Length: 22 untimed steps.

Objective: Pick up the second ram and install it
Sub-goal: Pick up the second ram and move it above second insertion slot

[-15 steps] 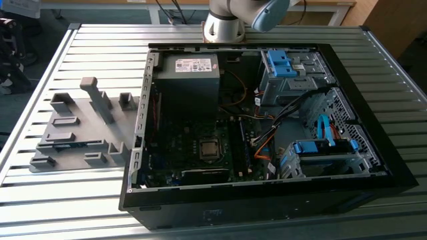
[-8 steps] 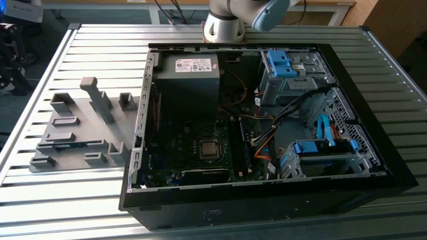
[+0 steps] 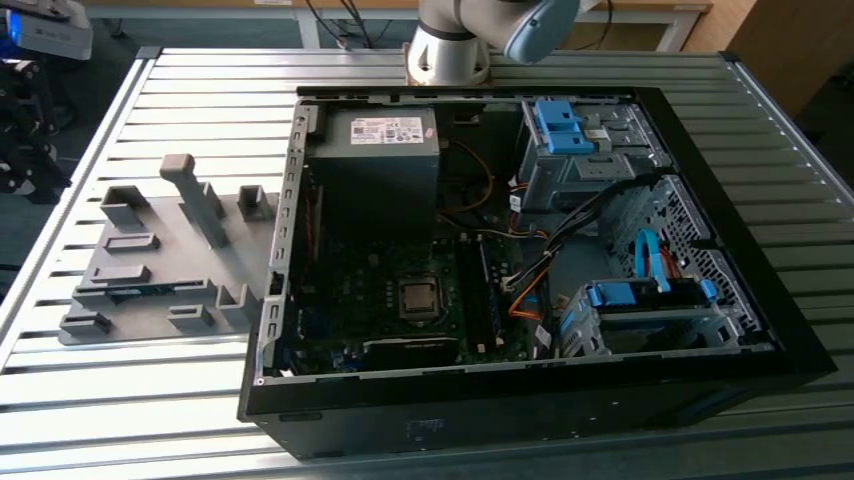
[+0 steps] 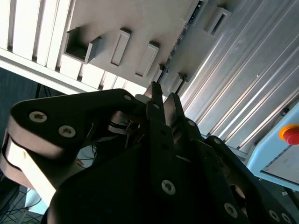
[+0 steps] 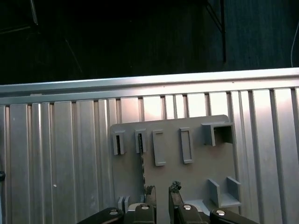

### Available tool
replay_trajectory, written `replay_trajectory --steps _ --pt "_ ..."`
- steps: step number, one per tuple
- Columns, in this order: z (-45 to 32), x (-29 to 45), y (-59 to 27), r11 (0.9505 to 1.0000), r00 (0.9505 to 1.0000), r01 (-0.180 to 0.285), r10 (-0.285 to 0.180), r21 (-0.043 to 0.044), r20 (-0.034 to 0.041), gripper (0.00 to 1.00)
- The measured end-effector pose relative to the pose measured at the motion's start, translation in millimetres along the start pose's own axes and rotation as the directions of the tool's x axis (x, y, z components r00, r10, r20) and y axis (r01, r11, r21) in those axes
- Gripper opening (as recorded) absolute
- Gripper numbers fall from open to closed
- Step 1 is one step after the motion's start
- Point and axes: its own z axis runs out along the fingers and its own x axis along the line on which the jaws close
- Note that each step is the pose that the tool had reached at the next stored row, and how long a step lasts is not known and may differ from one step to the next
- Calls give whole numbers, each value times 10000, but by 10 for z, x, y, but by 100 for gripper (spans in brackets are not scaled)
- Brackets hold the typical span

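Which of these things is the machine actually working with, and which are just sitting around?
Part of the job: RAM stick in the grey holder tray; jaws, apart, aimed at the tray; open computer case; motherboard.
Just lying about: power supply; blue drive brackets; red button; slatted table.

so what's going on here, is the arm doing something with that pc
A robot arm is partway through fitting memory into the open computer case on the slatted table. Its gripper hangs open and empty above the grey holder plate, which lies beside the case. The second ram, a thin dark stick standing on edge in that plate, is the thing nearest the fingertips and has not yet been picked up.
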Motion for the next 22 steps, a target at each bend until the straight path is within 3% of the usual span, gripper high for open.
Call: replay_trajectory --steps 2,3,9,16,22 --pt "16 21 -3 10000 10000 24 -24 0 11 25" --pt "27 29 -4 10000 10000 34 -34 2 15 31" --pt "95 52 -7 9999 9999 131 -131 13 14 31" --pt "152 58 -9 9996 9997 244 -245 141 16 31" --pt "170 58 -9 9994 9996 282 -283 174 16 31"
